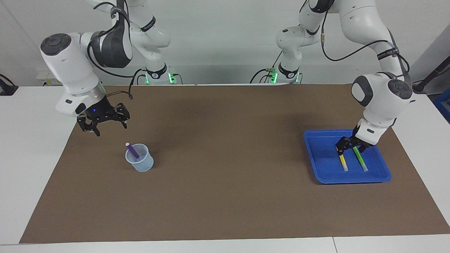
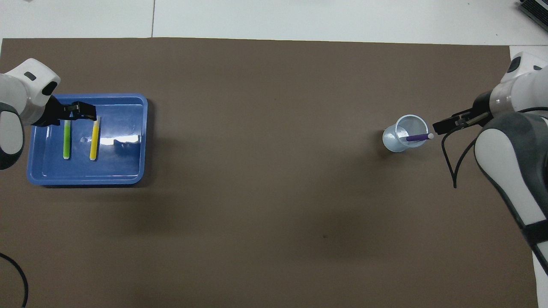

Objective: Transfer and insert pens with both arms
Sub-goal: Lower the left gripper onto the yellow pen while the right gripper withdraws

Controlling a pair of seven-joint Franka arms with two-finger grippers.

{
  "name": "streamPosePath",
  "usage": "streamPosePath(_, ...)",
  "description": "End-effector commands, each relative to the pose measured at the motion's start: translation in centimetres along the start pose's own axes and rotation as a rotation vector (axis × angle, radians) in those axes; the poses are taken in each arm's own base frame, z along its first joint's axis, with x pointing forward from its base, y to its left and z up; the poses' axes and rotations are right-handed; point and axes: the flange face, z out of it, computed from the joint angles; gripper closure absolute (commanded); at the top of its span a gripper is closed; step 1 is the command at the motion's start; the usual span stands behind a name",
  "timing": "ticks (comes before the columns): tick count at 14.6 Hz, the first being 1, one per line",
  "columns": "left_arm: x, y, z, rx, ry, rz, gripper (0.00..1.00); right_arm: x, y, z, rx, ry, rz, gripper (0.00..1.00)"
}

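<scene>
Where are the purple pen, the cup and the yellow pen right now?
purple pen (image 1: 132, 150): facing view, mid-shaft.
cup (image 1: 143, 166): facing view, outer wall.
yellow pen (image 2: 93, 143): overhead view, mid-shaft.

We see the purple pen leaning tilted inside a clear cup toward the right arm's end of the surface, its whitish end up and poking over the rim on the side nearer that end of the surface. The yellow pen and the green pen lie flat and side by side, apart, in a blue tray toward the left arm's end, their whitish ends pointing away from the robots; the green one lies closer to that end.
</scene>
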Motion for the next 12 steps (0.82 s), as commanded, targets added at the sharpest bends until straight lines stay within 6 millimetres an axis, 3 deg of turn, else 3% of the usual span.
streamPosePath(1, 0.2, -2.2, 2.6, 0.011, 0.010, 0.053, 0.00, -1.3, 0.9, -3.9, 0.006, -0.014, 0.027, 0.00)
streamPosePath(3, 0.1, -2.6, 4.0, 0.007, 0.005, 0.080, 0.00, -1.1, 0.7, -7.0, 0.002, -0.015, 0.025, 0.00)
streamPosePath(8, -0.8, -1.5, 6.5, 0.001, 0.010, 0.094, 0.02, -2.4, -1.1, -5.2, 0.004, -0.078, 0.072, 0.00)
streamPosePath(12, -2.3, -1.6, 8.0, -0.001, -0.005, 0.093, 0.24, -2.7, -1.4, -4.9, 0.014, -0.096, 0.085, 0.00)
